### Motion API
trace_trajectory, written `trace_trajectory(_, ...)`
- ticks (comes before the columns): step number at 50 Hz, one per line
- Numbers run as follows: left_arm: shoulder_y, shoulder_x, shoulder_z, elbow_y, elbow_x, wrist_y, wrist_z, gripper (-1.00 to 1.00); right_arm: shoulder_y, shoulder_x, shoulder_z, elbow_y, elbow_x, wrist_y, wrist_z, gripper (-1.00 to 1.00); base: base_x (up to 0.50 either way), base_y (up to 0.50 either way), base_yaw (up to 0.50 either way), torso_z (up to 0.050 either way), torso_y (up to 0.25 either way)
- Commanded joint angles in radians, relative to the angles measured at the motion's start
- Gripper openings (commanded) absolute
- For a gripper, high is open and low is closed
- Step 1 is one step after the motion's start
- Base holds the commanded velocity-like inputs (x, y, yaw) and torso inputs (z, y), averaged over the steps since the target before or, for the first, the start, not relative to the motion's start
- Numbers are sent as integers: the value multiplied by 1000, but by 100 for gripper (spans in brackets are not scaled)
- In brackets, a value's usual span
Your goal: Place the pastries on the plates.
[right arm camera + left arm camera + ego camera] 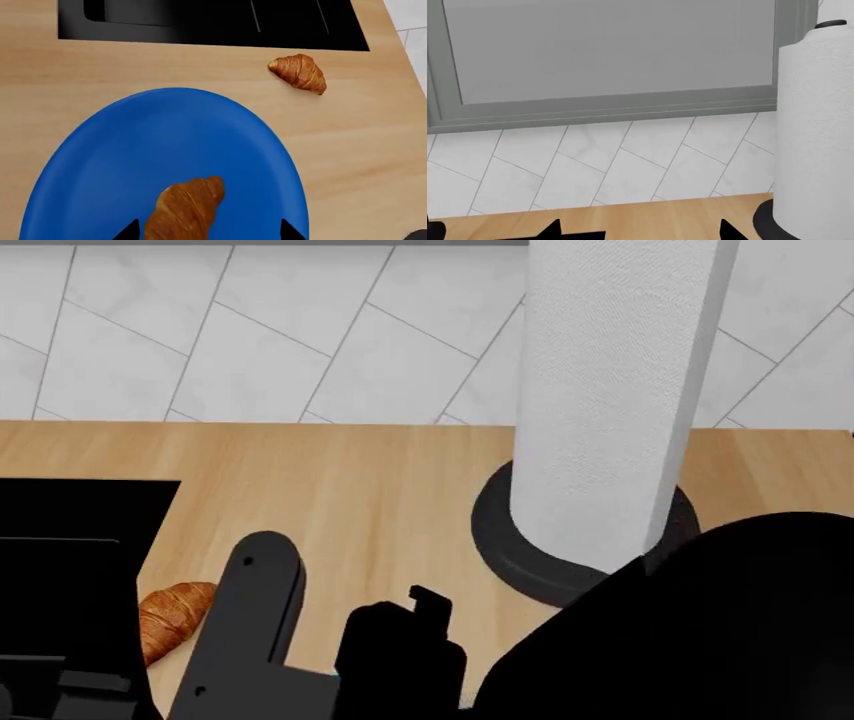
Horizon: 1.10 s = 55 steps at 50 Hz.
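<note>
Starting at your left in the head view, a black cooktop (pixel 80 540) sits in the wooden counter (pixel 360 490), and one croissant (pixel 174 618) lies on the bare wood just beside its right edge. Your left gripper (pixel 637 231) shows only two dark fingertips, set well apart with nothing between them, facing the tiled wall (pixel 627 160). Further right stands the paper towel roll (pixel 607 400) on its black round base (pixel 514 540). Your right gripper (pixel 208 231) hangs over the blue plate (pixel 133 150), fingertips spread either side of a second croissant (pixel 187 207) resting on the plate; you cannot tell whether they touch it.
</note>
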Motion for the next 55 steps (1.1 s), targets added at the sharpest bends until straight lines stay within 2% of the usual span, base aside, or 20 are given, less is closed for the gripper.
trace_trajectory(1, 0, -3, 2, -4, 2, 4, 4, 100, 60, 55, 26, -20, 75, -22, 49, 100, 0, 0, 0, 0, 0)
trace_trajectory(13, -13, -15, 2, -16, -10, 5, 36, 100, 156, 241, 82, -93, 273, -180, 323, 100, 0, 0, 0, 0, 0)
trace_trajectory(21, -82, -36, -28, -20, -83, -9, 29, 100, 144, 330, 118, -154, 296, -275, 426, 100, 0, 0, 0, 0, 0)
trace_trajectory(28, -100, -45, -40, -26, -107, -5, 28, 100, 83, 444, 177, -206, 269, -399, 453, 100, 0, 0, 0, 0, 0)
trace_trajectory(33, -122, -33, -43, -34, -122, -14, 28, 100, -30, 562, 217, -277, 187, -551, 467, 100, 0, 0, 0, 0, 0)
trace_trajectory(41, -121, -52, -48, -35, -135, -5, 43, 100, -124, 650, 245, -347, 112, -724, 535, 100, 0, 0, 0, 0, 0)
trace_trajectory(45, -183, -55, -50, -52, -217, -39, 70, 100, -205, 691, 239, -385, 55, -827, 544, 100, 0, 0, 0, 0, 0)
trace_trajectory(47, -204, -65, -73, -74, -292, -5, 139, 100, -242, 716, 236, -402, 25, -883, 543, 100, 0, 0, 0, 0, 0)
trace_trajectory(48, -258, -61, -60, -89, -309, -67, 129, 100, -263, 726, 230, -409, 6, -901, 536, 100, 0, 0, 0, 0, 0)
trace_trajectory(52, -394, -51, -62, -151, -430, -153, 169, 100, -365, 774, 202, -417, -90, -1034, 519, 100, 0, 0, 0, 0, 0)
trace_trajectory(55, -535, -30, -56, -245, -554, -249, 242, 100, -443, 795, 172, -440, -197, -1129, 493, 100, 0, 0, 0, 0, 0)
